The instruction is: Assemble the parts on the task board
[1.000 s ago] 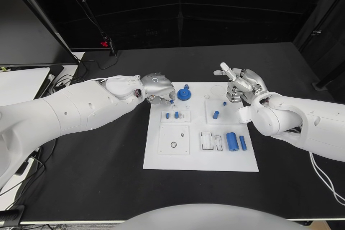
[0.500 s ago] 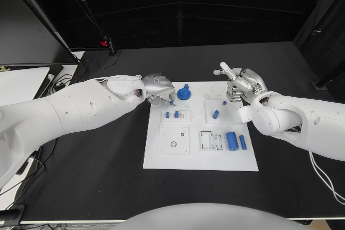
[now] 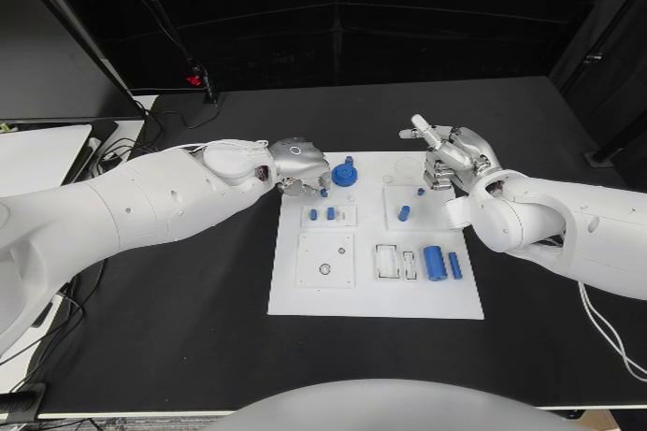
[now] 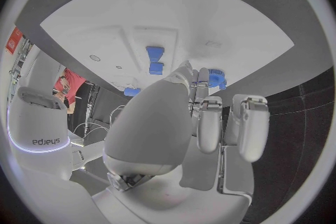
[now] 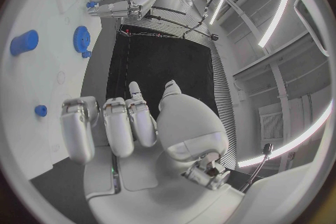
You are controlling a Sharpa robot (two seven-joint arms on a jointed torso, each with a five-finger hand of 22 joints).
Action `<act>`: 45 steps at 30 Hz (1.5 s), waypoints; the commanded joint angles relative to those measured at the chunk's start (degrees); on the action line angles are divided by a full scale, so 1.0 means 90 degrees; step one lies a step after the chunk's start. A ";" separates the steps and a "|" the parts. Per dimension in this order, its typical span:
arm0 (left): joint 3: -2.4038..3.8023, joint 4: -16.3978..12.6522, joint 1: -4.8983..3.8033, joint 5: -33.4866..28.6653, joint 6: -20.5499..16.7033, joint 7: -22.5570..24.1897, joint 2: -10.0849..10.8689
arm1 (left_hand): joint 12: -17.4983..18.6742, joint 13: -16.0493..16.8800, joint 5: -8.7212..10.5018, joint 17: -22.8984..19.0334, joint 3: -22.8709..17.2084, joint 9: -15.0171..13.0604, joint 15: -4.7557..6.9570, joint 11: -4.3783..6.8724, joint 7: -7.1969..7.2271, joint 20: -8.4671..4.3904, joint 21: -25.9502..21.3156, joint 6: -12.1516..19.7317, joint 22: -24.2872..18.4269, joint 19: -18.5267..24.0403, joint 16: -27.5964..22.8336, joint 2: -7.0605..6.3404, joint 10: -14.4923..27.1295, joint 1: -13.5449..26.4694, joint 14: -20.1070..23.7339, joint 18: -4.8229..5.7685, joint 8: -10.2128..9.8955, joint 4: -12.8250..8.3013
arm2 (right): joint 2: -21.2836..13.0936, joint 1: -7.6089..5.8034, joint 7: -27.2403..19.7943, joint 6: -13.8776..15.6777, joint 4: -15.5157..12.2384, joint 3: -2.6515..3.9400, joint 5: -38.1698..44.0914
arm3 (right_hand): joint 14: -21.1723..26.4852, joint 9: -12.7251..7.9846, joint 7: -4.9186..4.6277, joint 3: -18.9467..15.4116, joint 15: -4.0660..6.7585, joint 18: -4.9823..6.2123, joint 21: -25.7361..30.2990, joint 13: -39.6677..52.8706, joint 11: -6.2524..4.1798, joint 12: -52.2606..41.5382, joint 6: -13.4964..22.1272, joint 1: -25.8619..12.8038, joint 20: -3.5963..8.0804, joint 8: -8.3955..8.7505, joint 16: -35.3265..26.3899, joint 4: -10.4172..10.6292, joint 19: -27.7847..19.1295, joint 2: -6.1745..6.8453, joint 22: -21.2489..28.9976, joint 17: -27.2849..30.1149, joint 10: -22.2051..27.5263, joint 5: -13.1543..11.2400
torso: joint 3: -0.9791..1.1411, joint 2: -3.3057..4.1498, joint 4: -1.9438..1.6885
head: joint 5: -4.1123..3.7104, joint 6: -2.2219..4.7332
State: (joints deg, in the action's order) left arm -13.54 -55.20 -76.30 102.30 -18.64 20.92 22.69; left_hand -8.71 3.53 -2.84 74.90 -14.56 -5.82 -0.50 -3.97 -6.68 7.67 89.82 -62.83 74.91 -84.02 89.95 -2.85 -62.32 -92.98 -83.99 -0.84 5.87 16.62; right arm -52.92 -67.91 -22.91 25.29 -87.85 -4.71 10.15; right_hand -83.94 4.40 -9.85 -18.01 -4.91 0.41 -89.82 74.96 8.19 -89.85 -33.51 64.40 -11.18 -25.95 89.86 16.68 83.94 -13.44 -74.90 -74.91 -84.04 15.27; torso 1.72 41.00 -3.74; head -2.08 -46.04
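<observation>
From the head camera I see the white board in the middle of the black table, and both hands at its far end. My left hand hangs over the board's far left corner, fingers curled downward, just beside the blue gear. Since a second ago that hand has crept slightly to the right; nothing on the board has moved. I cannot tell here whether its fingertips pinch a small blue piece. Two short blue pegs stand in the small plate below it, and a blue cylinder lies nearer me on the right. My right hand hovers over the far right corner, fingers bent, holding nothing that I can make out.

The left wrist camera shows my fingers close together, pointing down at the board, with something blue at one tip; gripped or merely behind, I cannot tell.

The right wrist camera shows that hand's fingers side by side, loosely curled, and empty.

I judge the assembly is barely begun.
</observation>
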 commanded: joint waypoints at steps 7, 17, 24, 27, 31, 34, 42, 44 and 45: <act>0.0003 0.0059 -0.0003 0.0017 0.0160 0.0041 -0.0086 | 0.0030 -0.0003 -0.0004 0.1677 -0.0037 -0.0003 -0.0058 -0.0029 0.0007 -0.0041 0.0020 0.0031 0.1677 -0.0664 0.0005 0.0015 -0.0003 0.0046 -0.0668 0.0093 -0.0004 0.0003 | 0.0013 -0.0008 -0.0027 -0.0060 -0.0011 0.0003 -0.0008 | -0.0673 -0.0009 -0.0354 -0.0017 -0.0038 -0.0046 -0.0020 0.1671 0.0058 -0.0016 0.0040 0.0065 -0.0035 -0.0041 0.0016 -0.0017 0.0673 0.0009 -0.1677 -0.1677 -0.0662 0.0043 | -0.0002 -0.0002 0.0001 | 0.0010 -0.0023; 0.0003 0.0116 0.0007 0.0017 0.0268 0.0066 -0.0126 | 0.0054 -0.0005 -0.0005 0.1677 -0.0055 0.0006 -0.0074 -0.0047 -0.0012 -0.0038 0.0020 0.0050 0.1677 -0.0664 0.0005 0.0007 0.0002 0.0038 -0.0668 0.0093 -0.0021 -0.0006 | 0.0012 -0.0008 -0.0030 -0.0058 -0.0015 0.0003 -0.0008 | -0.0673 -0.0009 -0.0354 -0.0018 -0.0038 -0.0046 -0.0020 0.1671 0.0058 -0.0016 0.0040 0.0069 -0.0036 -0.0045 0.0016 -0.0010 0.0673 0.0006 -0.1677 -0.1677 -0.0662 0.0048 | 0.0001 -0.0005 0.0001 | 0.0002 -0.0030; 0.0003 0.0151 0.0015 0.0017 0.0357 0.0047 -0.0145 | 0.0124 -0.0006 -0.0005 0.1677 -0.0077 0.0042 -0.0109 -0.0085 -0.0056 -0.0025 0.0020 0.0148 0.1677 -0.0664 0.0005 -0.0066 0.0047 0.0016 -0.0668 0.0093 -0.0089 -0.0010 | 0.0006 -0.0008 -0.0030 -0.0063 -0.0019 0.0003 -0.0008 | -0.0673 -0.0009 -0.0354 -0.0018 -0.0038 -0.0046 -0.0020 0.1671 0.0058 -0.0016 0.0040 0.0069 -0.0036 -0.0046 0.0016 -0.0009 0.0673 0.0006 -0.1677 -0.1677 -0.0662 0.0049 | -0.0001 -0.0001 0.0001 | -0.0001 -0.0030; 0.0003 0.0168 0.0017 0.0017 0.0374 0.0055 -0.0148 | 0.0165 -0.0004 -0.0005 0.1677 -0.0072 0.0081 -0.0145 -0.0130 -0.0116 -0.0012 0.0020 0.0283 0.1677 -0.0664 0.0005 -0.0142 0.0086 0.0019 -0.0668 0.0093 -0.0165 -0.0015 | 0.0006 -0.0008 -0.0030 -0.0064 -0.0017 0.0003 -0.0008 | -0.0673 -0.0009 -0.0354 -0.0018 -0.0038 -0.0046 -0.0020 0.1671 0.0058 -0.0016 0.0040 0.0069 -0.0036 -0.0046 0.0016 -0.0009 0.0673 0.0006 -0.1677 -0.1677 -0.0662 0.0049 | 0.0000 -0.0004 0.0001 | -0.0003 -0.0026; 0.0003 0.0179 0.0019 0.0017 0.0362 0.0074 -0.0145 | 0.0195 0.0000 -0.0010 0.1677 -0.0037 0.0146 -0.0176 -0.0161 -0.0150 0.0013 0.0020 0.0542 0.1677 -0.0664 0.0005 -0.0255 0.0109 0.0074 -0.0668 0.0093 -0.0257 -0.0001 | 0.0005 -0.0008 -0.0032 -0.0059 -0.0016 0.0003 -0.0008 | -0.0673 -0.0009 -0.0354 -0.0018 -0.0038 -0.0046 -0.0020 0.1671 0.0058 -0.0016 0.0040 0.0069 -0.0036 -0.0046 0.0016 -0.0009 0.0673 0.0006 -0.1677 -0.1677 -0.0662 0.0049 | 0.0002 -0.0002 -0.0005 | -0.0004 -0.0026; 0.0003 0.0183 0.0020 0.0018 0.0347 0.0098 -0.0139 | 0.0216 0.0004 -0.0016 0.1677 -0.0035 0.0230 -0.0163 -0.0149 -0.0096 0.0031 0.0020 0.1031 0.1677 -0.0664 0.0005 -0.0320 0.0125 0.0146 -0.0668 0.0093 -0.0252 -0.0004 | 0.0009 -0.0008 -0.0031 -0.0061 -0.0014 0.0003 -0.0008 | -0.0673 -0.0009 -0.0354 -0.0018 -0.0038 -0.0046 -0.0020 0.1671 0.0058 -0.0016 0.0040 0.0069 -0.0036 -0.0046 0.0016 -0.0009 0.0673 0.0006 -0.1677 -0.1677 -0.0662 0.0049 | 0.0002 -0.0004 -0.0002 | 0.0002 -0.0030; 0.0003 0.0192 0.0022 0.0018 0.0299 0.0080 -0.0131 | 0.0209 0.0008 -0.0019 0.1677 -0.0024 0.0233 -0.0146 -0.0151 -0.0064 0.0033 0.0020 0.1531 0.1677 -0.0664 0.0005 -0.0389 0.0100 0.0236 -0.0668 0.0093 -0.0234 -0.0010 | 0.0014 -0.0008 -0.0024 -0.0082 -0.0009 0.0003 -0.0008 | -0.0673 -0.0009 -0.0353 -0.0018 -0.0038 -0.0046 -0.0020 0.1671 0.0058 -0.0016 0.0039 0.0071 -0.0036 -0.0049 0.0016 -0.0005 0.0673 0.0002 -0.1677 -0.1677 -0.0662 0.0049 | -0.0002 -0.0005 -0.0002 | -0.0007 -0.0031; 0.0003 0.0194 0.0022 0.0018 0.0220 0.0051 -0.0123 | 0.0216 0.0007 -0.0020 0.1677 -0.0025 0.0229 -0.0149 -0.0154 -0.0096 0.0032 0.0020 0.1575 0.1677 -0.0664 0.0005 -0.0394 0.0115 0.0247 -0.0668 0.0093 -0.0221 -0.0010 | 0.0014 -0.0007 -0.0022 -0.0083 -0.0008 0.0003 -0.0008 | -0.0673 -0.0009 -0.0353 -0.0018 -0.0038 -0.0046 -0.0020 0.1671 0.0058 -0.0016 0.0039 0.0071 -0.0036 -0.0049 0.0016 -0.0005 0.0673 0.0002 -0.1677 -0.1677 -0.0662 0.0049 | 0.0000 -0.0004 0.0001 | -0.0001 -0.0022; 0.0003 0.0197 0.0022 0.0018 0.0150 0.0036 -0.0116 | 0.0223 0.0006 -0.0021 0.1677 -0.0023 0.0224 -0.0153 -0.0159 -0.0127 0.0032 0.0020 0.1585 0.1677 -0.0664 0.0005 -0.0396 0.0131 0.0257 -0.0668 0.0093 -0.0207 -0.0009 | 0.0013 -0.0007 -0.0022 -0.0085 -0.0008 0.0003 -0.0008 | -0.0673 -0.0009 -0.0353 -0.0018 -0.0038 -0.0046 -0.0020 0.1671 0.0058 -0.0016 0.0039 0.0071 -0.0036 -0.0049 0.0016 -0.0005 0.0673 0.0002 -0.1677 -0.1677 -0.0662 0.0049 | -0.0002 -0.0002 0.0002 | -0.0002 -0.0018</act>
State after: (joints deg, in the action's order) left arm -13.55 -53.49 -76.01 102.32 -16.11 21.36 21.57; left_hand -6.92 3.53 -2.86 74.90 -14.96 -3.77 -1.74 -5.09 -7.81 7.67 89.82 -48.82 74.91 -84.02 89.95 -6.12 -61.19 -90.93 -84.01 -0.84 3.88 16.54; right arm -52.83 -67.90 -22.84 25.14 -87.80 -4.71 10.15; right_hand -83.94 4.40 -9.85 -18.01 -4.91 0.40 -89.82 74.96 8.19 -89.86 -33.51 64.40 -11.18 -26.23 89.86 16.68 83.94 -13.44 -74.90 -74.91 -84.04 15.49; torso 1.71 40.96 -3.75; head -2.11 -46.29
